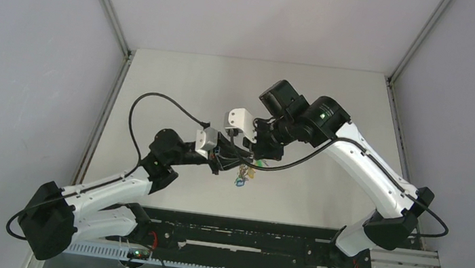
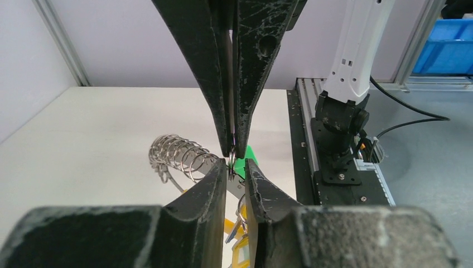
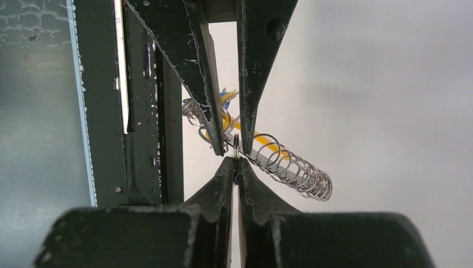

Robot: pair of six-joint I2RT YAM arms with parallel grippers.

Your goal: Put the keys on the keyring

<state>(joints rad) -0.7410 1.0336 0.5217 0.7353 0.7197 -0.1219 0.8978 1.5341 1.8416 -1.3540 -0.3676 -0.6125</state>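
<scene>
Keyring [image 2: 179, 158] check, left wrist view: seeing a silvery coil of loops hanging above the table [image 2: 83, 139], just left of the fingertips. Reading left gripper [image 2: 236, 167] as narrowly parted, bracketing one thin end loop; not confirming contact. Noting right gripper [image 2: 233, 149] pointing down from above, pinched shut on that loop. Spotting keys [image 2: 247, 157] dangling just behind, green head showing. Right wrist view: seeing coil lying off to the right beside yellow band [image 3: 262, 139], own fingers closed tight. Top view: finding both grippers meeting mid-table, bundle hanging beneath. Judging wire light, springy, slippery, prone to swinging; favouring a square pinch on the end loop, not the coil.
</scene>
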